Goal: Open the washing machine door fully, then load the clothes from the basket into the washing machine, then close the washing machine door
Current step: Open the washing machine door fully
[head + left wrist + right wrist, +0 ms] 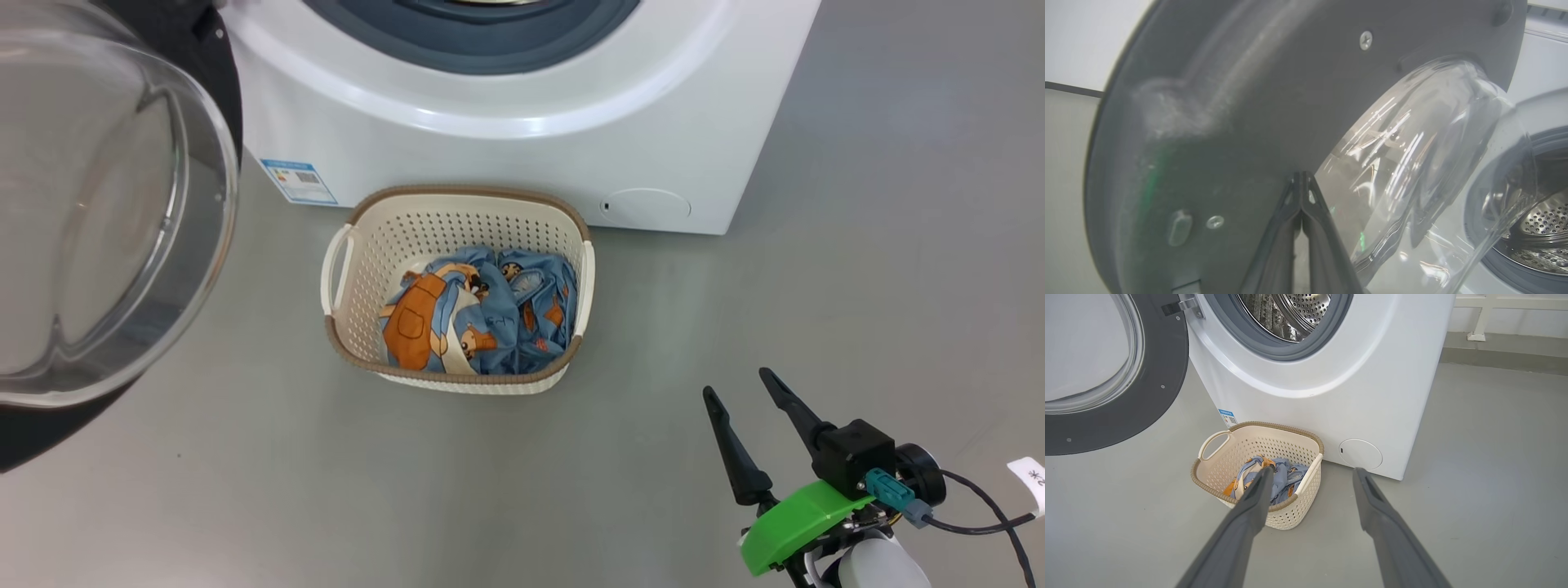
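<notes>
Our left hand [1301,179], pressed together, points at the washing machine door [1208,122] just ahead, likely to push it wider; our right hand [738,382] hovers spread, clothes [478,314] ahead-left.

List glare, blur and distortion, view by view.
Head view: the washing machine door's glass bowl, close to the lens, looks soft and warps the floor behind. Left wrist view: glare streaks on the bowl, a hazy smear on its grey rim. Right wrist view: evenly lit, near jaws soft, the basket sharp.
</notes>
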`<state>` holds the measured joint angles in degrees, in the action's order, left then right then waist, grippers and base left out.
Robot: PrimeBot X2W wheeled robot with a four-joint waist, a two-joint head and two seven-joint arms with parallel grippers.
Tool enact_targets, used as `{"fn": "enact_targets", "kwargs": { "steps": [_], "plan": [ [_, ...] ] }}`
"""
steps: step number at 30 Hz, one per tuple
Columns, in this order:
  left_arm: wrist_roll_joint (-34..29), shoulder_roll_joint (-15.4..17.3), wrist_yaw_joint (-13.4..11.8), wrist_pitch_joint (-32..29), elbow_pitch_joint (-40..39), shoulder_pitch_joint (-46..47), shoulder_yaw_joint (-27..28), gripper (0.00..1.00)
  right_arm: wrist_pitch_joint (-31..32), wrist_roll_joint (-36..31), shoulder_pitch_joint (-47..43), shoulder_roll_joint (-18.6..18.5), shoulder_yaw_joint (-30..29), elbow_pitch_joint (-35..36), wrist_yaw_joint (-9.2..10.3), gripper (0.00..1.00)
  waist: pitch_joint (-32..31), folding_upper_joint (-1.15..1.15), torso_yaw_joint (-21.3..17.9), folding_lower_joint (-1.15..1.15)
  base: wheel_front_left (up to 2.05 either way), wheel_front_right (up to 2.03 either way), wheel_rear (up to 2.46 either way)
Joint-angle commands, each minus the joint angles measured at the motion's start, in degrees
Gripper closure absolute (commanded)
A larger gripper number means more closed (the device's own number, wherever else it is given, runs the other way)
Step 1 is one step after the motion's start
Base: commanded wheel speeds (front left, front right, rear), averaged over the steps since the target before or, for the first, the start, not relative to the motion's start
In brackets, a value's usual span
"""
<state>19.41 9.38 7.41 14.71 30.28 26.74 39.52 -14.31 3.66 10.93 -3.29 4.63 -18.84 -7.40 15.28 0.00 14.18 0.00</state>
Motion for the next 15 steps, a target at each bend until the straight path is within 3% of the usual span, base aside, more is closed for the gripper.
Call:
{"fn": "enact_targets", "kwargs": {
  "steps": [1,15],
  "plan": [
    [0.18,2.44,0.07,0.29,-2.33,-2.22,0.77,1.0,-0.69,0.55,0.41,0.41,1.45,1.07,-0.09,0.0,-0.79,0.0,0.2,0.0,0.0,0.0,0.0],
    [0.09,-3.86,0.07,0.29,-14.43,-12.5,-7.29,1.0,-0.69,1.99,-0.82,0.41,1.96,0.79,-0.09,0.0,-4.39,0.0,0.83,0.0,0.0,0.0,0.0]
  ]
}}
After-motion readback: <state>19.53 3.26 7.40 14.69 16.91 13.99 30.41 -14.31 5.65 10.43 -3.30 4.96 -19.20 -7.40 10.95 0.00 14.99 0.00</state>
